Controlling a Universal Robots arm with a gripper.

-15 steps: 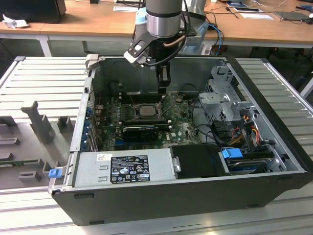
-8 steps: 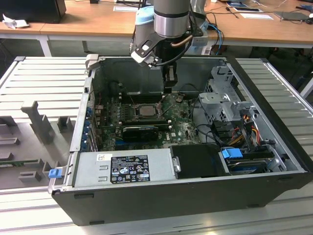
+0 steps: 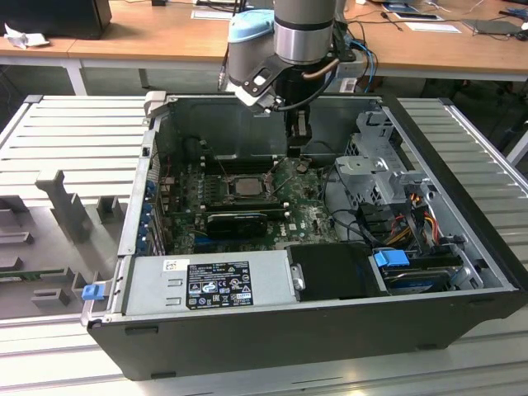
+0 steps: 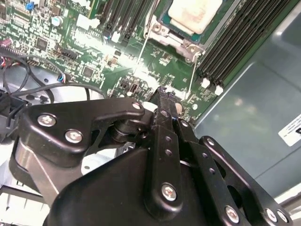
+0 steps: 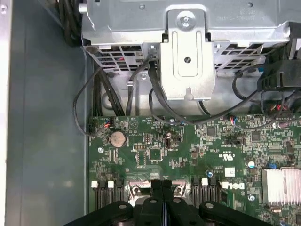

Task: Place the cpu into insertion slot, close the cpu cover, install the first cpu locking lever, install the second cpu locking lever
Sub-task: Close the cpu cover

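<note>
cpu [image 4: 194, 13] top: dull pale metal, smudged. gripper [image 4: 165, 96]: matt black, bright screw heads [image 4: 169, 191]. motherboard [image 5: 188, 160]: glossy green. drive bracket [image 5: 188, 56]: bare satin sheet metal.

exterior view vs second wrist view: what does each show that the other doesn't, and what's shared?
Exterior view: the whole open case, the power supply, the drive cage, the arm reaching down. Second wrist view: pale residue atop the cpu, two thin wire levers running out from the insertion slot, linkage of the gripper close up. Both: cpu sitting in the slot, green motherboard, gripper near the slot.
</note>
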